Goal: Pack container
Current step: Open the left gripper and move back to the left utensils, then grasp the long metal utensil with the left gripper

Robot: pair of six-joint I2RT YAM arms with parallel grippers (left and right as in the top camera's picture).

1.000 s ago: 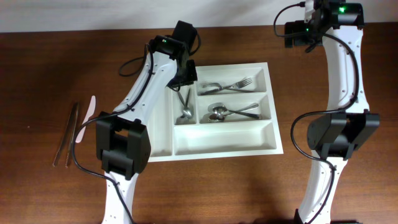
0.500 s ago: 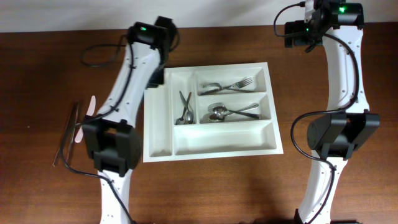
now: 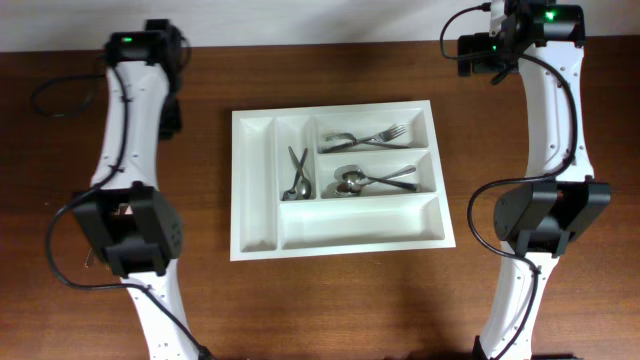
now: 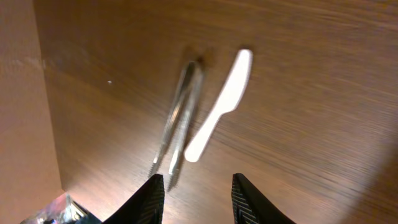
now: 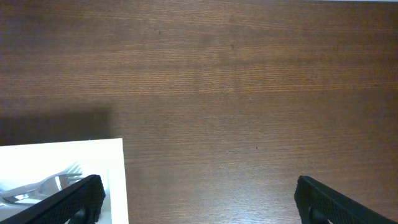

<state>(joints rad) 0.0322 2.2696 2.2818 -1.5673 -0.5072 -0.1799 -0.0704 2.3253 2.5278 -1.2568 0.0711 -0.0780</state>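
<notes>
Dark wood table (image 3: 330,300), pale wall strip along the 12 o'clock edge.

Left gripper (image 4: 198,198): fingers spread, nothing between them, held above bare table at about 10 o'clock of the container. Beyond the fingertips, toward 12 o'clock in the left wrist view: white plastic knife (image 4: 219,106), lying flat. Just beside it, at 11 o'clock: two thin metal knives (image 4: 180,118), also flat and roughly parallel. Contact between them cannot be told through the blur. Only small parts of them seen in the overhead view. All judged to be unpacked items, and the spread stance to suit a descent onto one of them.

Right gripper (image 5: 199,202): wide apart, grasping nothing, held at 2 o'clock of the container, probably to leave the working area free for the left arm.

Container (image 3: 340,104): white tray at table centre.
- Narrow compartment at 9 o'clock: empty.
- Next narrow compartment: small metal cutlery (image 3: 297,175).
- Wide compartment at 12 o'clock: forks (image 3: 372,136).
- Middle wide compartment: spoons (image 3: 365,180).
- Wide compartment at 6 o'clock: empty.

Contents sorted by type, so the free compartments are judged reserved for the knives.

Next move, as judged: lower over the white knife and close across its narrow width. Thin, flat item on a hard surface, so expect fingertip slip. Keep clear of the metal knives to avoid dragging them too.
</notes>
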